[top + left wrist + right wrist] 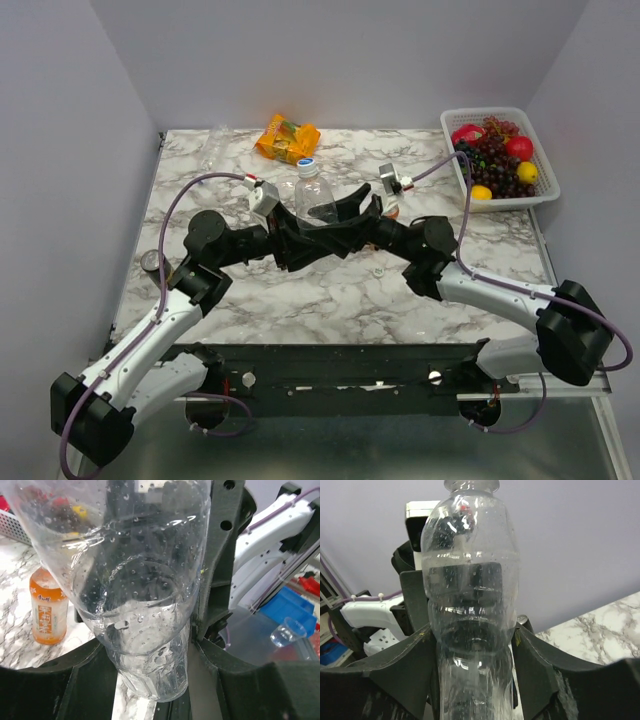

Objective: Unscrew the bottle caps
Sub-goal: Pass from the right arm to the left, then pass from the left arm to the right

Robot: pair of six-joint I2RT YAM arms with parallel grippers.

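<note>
1. Marble-patterned desk [330,295] fills the space in front of me, with plain lavender walls [340,50] on three sides.
2. At the desk's middle a clear bottle [316,198] stands upright with its blue cap [306,166] screwed on, and both my arms meet at it.
3. My left pincer [298,224] is clamped on the lower body of that bottle. In the left wrist view one finger [220,565] presses flat against its side, and the ribbed base hangs between the fingers.
4. My right pincer [470,652] reaches in from the other side, well below the cap. Its fingers [407,660] flank the bottle's waist closely, but I cannot tell whether they are squeezing it or only sitting against it.
5. An orange bottle [47,612] with an orange label stands upright on the desk just past the bottle I hold; its top is hidden from me.
6. A second clear bottle [213,148] lies on its side near the far left corner.
7. An orange snack packet [287,138] lies at the far edge behind the held bottle.
8. At the far right corner a white basket [545,190] holds fruit [495,160].
</note>
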